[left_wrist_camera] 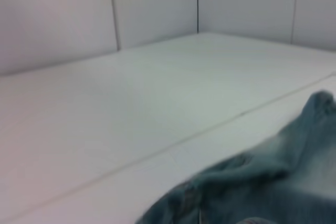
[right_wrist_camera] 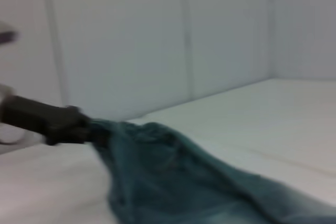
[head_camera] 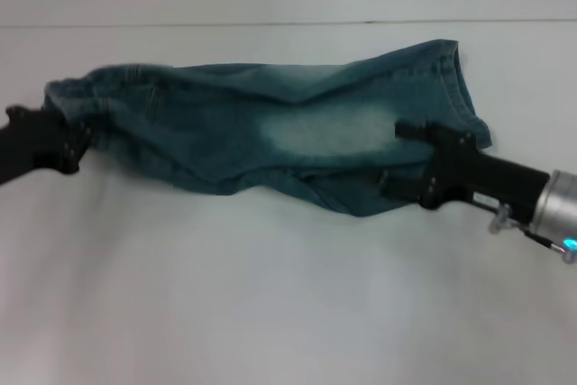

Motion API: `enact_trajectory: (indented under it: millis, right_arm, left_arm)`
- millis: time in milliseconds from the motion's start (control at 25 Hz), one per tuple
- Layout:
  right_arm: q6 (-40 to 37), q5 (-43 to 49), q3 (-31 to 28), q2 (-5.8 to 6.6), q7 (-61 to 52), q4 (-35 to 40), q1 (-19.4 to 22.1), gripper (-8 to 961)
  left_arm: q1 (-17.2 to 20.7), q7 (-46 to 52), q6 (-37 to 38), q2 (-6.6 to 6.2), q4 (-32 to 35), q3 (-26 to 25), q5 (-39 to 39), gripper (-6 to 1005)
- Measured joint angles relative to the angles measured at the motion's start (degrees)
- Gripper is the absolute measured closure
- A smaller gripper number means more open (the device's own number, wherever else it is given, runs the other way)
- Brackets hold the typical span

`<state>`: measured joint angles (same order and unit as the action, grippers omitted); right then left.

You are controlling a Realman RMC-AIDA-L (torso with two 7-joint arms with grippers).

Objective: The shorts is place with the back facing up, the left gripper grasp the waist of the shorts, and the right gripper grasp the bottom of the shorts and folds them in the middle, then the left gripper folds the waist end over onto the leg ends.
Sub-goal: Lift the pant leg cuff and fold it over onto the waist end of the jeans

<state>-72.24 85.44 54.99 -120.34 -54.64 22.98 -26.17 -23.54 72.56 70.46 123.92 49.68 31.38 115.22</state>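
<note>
Now stretched left to right: shorts (head_camera: 270, 128) slung from 1 grip, left gripper (head_camera: 68, 146) fingers clamping the waist, right gripper (head_camera: 410, 164) fingers open at the leg end, sagging over the bench (head_camera: 270, 313).

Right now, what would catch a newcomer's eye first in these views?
The blue denim shorts stretched across the white table, bunched and sagging in the middle. The left end effector grips the waist end at the left, and the right end effector is open at the leg end at the right.
</note>
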Motion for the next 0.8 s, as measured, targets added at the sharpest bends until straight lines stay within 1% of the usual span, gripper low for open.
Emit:
enact_trajectory:
  millis: [120,360,440,520,640,680,800]
  right_arm:
    - [3.58,-4.89,-0.03,-0.05,5.41,-5.63,-2.96,83]
    - [12.43,-13.18,-0.62,-0.70,16.28,-16.83,-11.06,93]
    - [14.83,-16.89,-0.92,-0.86,19.76,-20.14,-13.71,316]
    - [17.02,-19.29,-1.03,-0.97,21.55,-22.66,-16.11,359]
    - [19.85,-19.53,-1.24,-1.21,22.22,-23.87,-18.69,425]
    - [20.65,-19.43,-1.20,-1.25,22.33,-24.26,-19.43,446]
    - [22.54,-18.87,-0.86,-1.27,22.44,-25.70,-21.43,512]
  left_arm:
    - [-0.49,4.25,0.86,-0.01,3.59,2.13,0.05,956]
    - [-1.47,12.56,0.74,0.02,10.30,10.19,0.48,947]
    - [-2.14,14.50,0.69,0.01,11.27,11.81,0.50,944]
    - [-3.01,16.75,0.62,-0.02,11.94,13.80,0.52,941]
    - [-3.74,19.56,0.51,0.01,13.84,16.50,0.54,937]
    - [-3.82,21.45,0.49,0.10,15.64,18.55,0.54,935]
    - [-4.00,24.70,0.70,0.21,18.92,21.89,0.54,930]
